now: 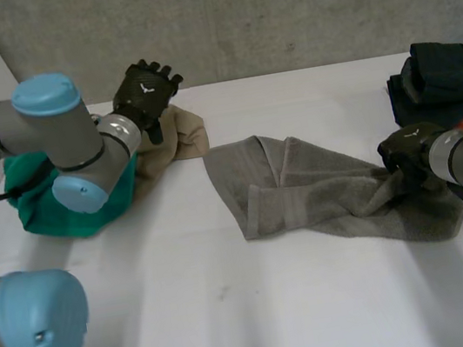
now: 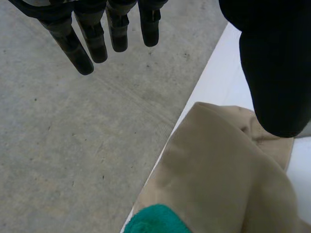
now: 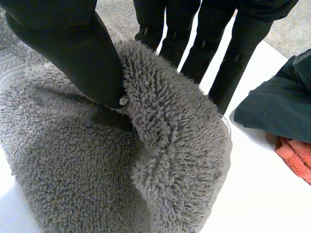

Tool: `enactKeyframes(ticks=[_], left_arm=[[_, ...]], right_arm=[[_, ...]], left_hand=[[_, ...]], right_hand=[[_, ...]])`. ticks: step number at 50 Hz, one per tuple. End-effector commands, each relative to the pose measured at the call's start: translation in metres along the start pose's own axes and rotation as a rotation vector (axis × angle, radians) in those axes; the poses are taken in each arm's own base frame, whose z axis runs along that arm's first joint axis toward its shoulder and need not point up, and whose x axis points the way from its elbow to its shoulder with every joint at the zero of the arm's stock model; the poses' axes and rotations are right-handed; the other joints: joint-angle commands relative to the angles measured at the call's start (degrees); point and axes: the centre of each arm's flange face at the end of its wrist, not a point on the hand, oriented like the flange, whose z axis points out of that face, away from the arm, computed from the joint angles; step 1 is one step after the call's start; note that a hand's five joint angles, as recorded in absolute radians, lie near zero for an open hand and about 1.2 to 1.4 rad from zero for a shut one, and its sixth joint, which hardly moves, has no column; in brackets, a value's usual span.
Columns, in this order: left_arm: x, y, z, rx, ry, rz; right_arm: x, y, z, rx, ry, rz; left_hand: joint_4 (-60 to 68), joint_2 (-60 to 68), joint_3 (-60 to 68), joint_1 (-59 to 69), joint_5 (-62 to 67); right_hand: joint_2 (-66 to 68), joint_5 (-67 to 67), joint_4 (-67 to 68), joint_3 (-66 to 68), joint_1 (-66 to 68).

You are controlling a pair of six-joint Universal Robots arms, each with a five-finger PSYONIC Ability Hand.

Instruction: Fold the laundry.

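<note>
A grey towel lies crumpled across the middle of the table. My right hand pinches its right end: in the right wrist view the thumb presses a fold of the towel against the fingers. My left hand hovers at the back left above a tan cloth, its fingers straight and spread with nothing in them. The tan cloth lies below its thumb, next to a green cloth.
A green cloth is bunched at the left under my left arm. A pile of dark clothes with an orange piece sits at the right edge. Beyond the table's back edge is a grey floor.
</note>
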Motion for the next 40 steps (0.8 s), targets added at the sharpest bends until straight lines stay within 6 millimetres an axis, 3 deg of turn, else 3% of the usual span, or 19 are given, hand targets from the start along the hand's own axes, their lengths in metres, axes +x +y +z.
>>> enactKeyframes(ticks=[1, 4, 8, 12, 13, 18, 24, 29, 32, 36, 40], left_arm=[[0.030, 0.023, 0.010, 0.086, 0.069, 0.110], [0.038, 0.032, 0.011, 0.083, 0.082, 0.176], [0.042, 0.045, 0.011, 0.063, 0.084, 0.320], [0.037, 0.054, 0.012, 0.037, 0.056, 0.354], [0.027, 0.061, 0.014, 0.010, 0.003, 0.358], [-0.013, 0.075, 0.021, -0.059, -0.214, 0.395], [-0.070, 0.102, 0.012, -0.221, -0.382, 0.452], [-0.101, 0.126, -0.002, -0.396, -0.431, 0.592], [-0.119, 0.137, -0.012, -0.476, -0.460, 0.581], [-0.141, 0.146, -0.022, -0.511, -0.487, 0.567], [-0.150, 0.142, -0.027, -0.502, -0.522, 0.512]], right_arm=[[0.002, 0.005, 0.004, -0.015, 0.005, -0.014], [0.006, 0.005, 0.003, -0.016, 0.013, -0.013], [0.009, 0.006, 0.003, -0.016, 0.015, -0.004], [0.011, 0.005, 0.001, -0.012, 0.021, -0.002], [0.012, 0.004, 0.001, -0.011, 0.023, 0.000], [0.011, 0.005, 0.001, -0.012, 0.019, 0.001], [0.008, 0.005, -0.001, -0.014, 0.014, -0.004], [0.004, 0.005, -0.001, -0.014, 0.005, -0.009], [0.003, 0.005, -0.003, -0.012, 0.003, -0.009], [0.003, 0.002, -0.005, -0.002, 0.001, -0.010], [0.000, 0.001, -0.006, 0.003, -0.009, -0.010]], left_hand=[[-1.24, -1.52, -1.65, -0.87, -2.42], [0.29, 0.01, -0.12, 0.66, -0.90], [17.44, 17.16, 17.03, 17.81, 16.26], [63.61, 63.33, 63.20, 63.98, 62.43], [68.71, 68.43, 68.30, 69.08, 67.53], [68.76, 68.48, 68.35, 69.13, 67.58], [68.76, 68.48, 68.35, 69.13, 67.58], [68.76, 68.48, 68.35, 69.13, 67.58], [68.76, 68.48, 68.35, 69.13, 67.58], [68.76, 68.48, 68.35, 69.13, 67.58], [68.76, 68.48, 68.35, 69.13, 67.58]], right_hand=[[13.02, 13.42, 11.67, 12.47, 16.41], [13.02, 13.42, 11.67, 12.47, 16.41], [13.02, 13.42, 11.67, 12.47, 16.41], [13.02, 13.42, 11.67, 12.47, 16.41], [13.02, 13.42, 11.67, 12.47, 16.41], [13.02, 13.42, 11.67, 12.47, 16.41], [13.02, 13.42, 11.67, 12.47, 16.41], [13.02, 13.42, 11.67, 12.47, 16.41], [13.02, 13.42, 11.67, 12.47, 16.41], [13.02, 13.42, 11.67, 12.47, 16.41], [13.02, 13.42, 11.67, 12.47, 16.41]])
